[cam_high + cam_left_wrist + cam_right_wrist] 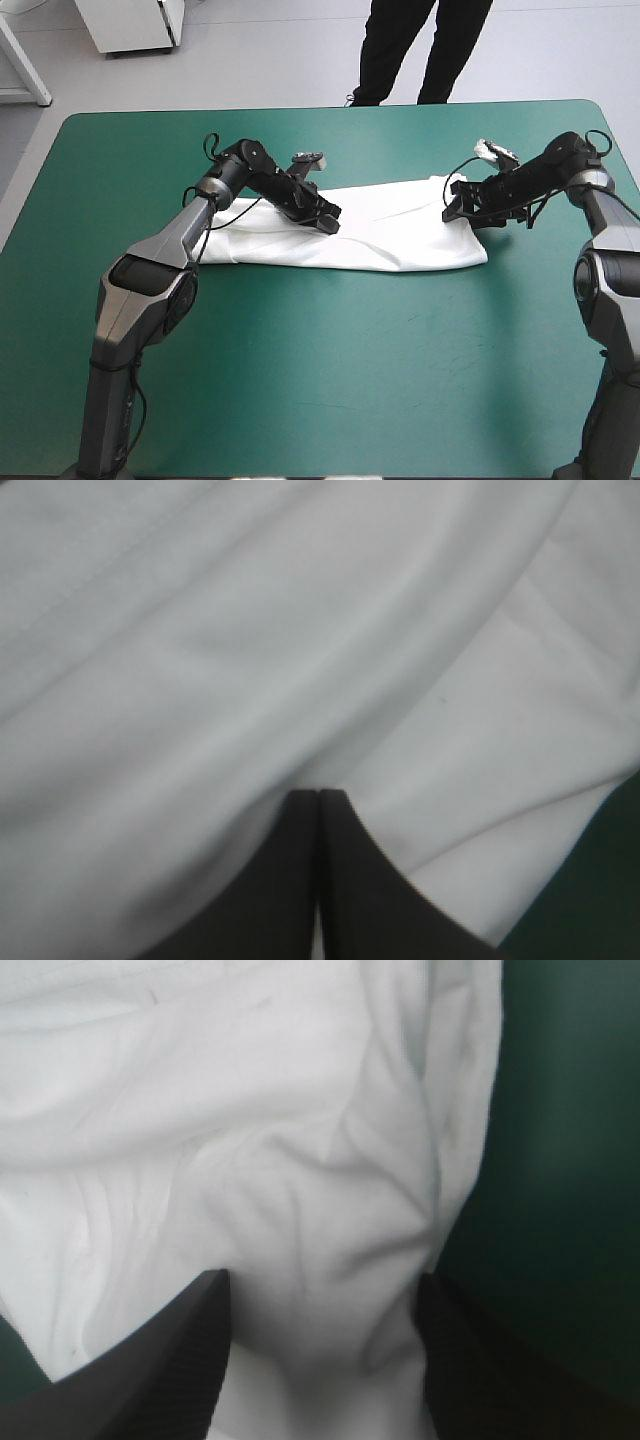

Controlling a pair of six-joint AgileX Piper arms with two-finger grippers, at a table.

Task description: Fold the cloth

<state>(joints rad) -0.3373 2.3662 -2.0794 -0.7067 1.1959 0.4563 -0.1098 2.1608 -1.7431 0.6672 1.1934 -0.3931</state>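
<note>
- T-shirt (390, 235) is lying as a long folded band across the far half of the worktop (320, 400).
- L fingers (285, 880) are clenching on it near the band's middle, prob. pinching a layer to carry it over.
- R fingers (180, 1360) are standing apart w/ nothing gripped yet, straddling the crumpled R end, prob. lining up a grip.

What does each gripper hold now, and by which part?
The left gripper is shut on the T-shirt, on a fold near its middle. The right gripper, open over the cloth's right end, holds nothing.
</note>
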